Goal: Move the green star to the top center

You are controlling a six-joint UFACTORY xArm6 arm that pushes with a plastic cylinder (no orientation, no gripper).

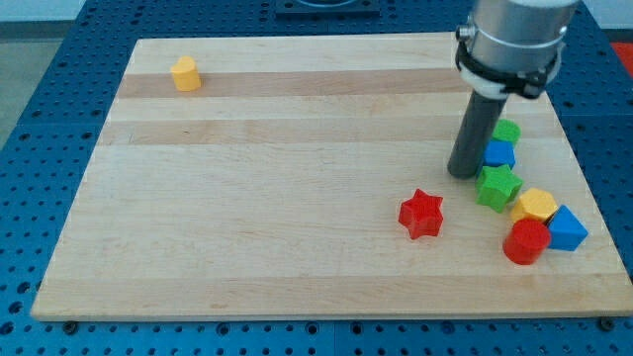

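Note:
The green star (497, 187) lies on the wooden board (297, 178) at the view's right, below the middle. My tip (462, 173) is on the board just to the left of the star and slightly above it, close to it or touching. The rod rises from there to the grey arm body at the view's top right.
A blue block (498, 153) and a green block (507, 131) sit just above the star. A yellow hexagon (536, 205), a red cylinder (526, 241) and a blue triangular block (567, 229) lie below right. A red star (421, 214) lies left. A yellow block (185, 73) is at top left.

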